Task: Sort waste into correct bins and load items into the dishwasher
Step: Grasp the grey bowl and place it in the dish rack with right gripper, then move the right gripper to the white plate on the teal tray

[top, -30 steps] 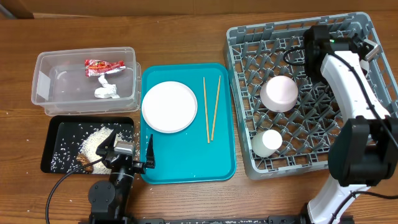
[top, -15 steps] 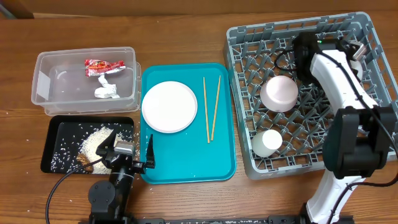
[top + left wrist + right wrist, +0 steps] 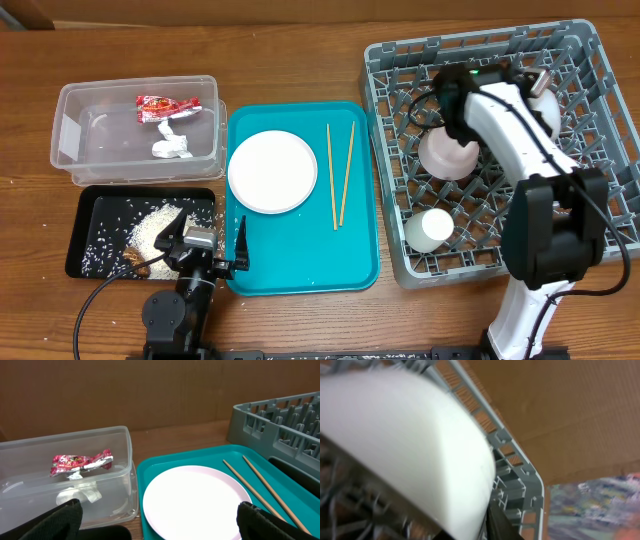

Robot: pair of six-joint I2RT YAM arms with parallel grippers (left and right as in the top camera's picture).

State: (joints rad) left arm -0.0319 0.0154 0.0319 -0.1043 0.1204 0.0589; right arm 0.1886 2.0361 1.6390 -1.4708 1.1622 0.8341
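Note:
My right gripper [image 3: 540, 90] is over the grey dish rack [image 3: 400, 220], shut on a pale bowl [image 3: 547, 112]. The bowl fills the right wrist view [image 3: 405, 435]; one dark finger [image 3: 490, 525] lies against its edge and the other is hidden. Another bowl [image 3: 448, 150] lies upside down in the rack, and a white cup [image 3: 430, 228] lies nearer the front. The white plate [image 3: 272, 171] and two chopsticks [image 3: 340, 175] lie on the teal tray [image 3: 300, 250]. My left gripper [image 3: 205, 232] is open and empty at the table's front, facing the plate [image 3: 195, 500].
The clear tub [image 3: 75, 150] holds the red wrapper [image 3: 167, 105] and the crumpled napkin [image 3: 172, 145]. The black tray [image 3: 90, 215] in front of it holds rice and brown scraps [image 3: 155, 230]. A cardboard wall stands behind the table.
My right arm has swung left across the back of the rack, bringing the bowl with it. The left arm has not moved.

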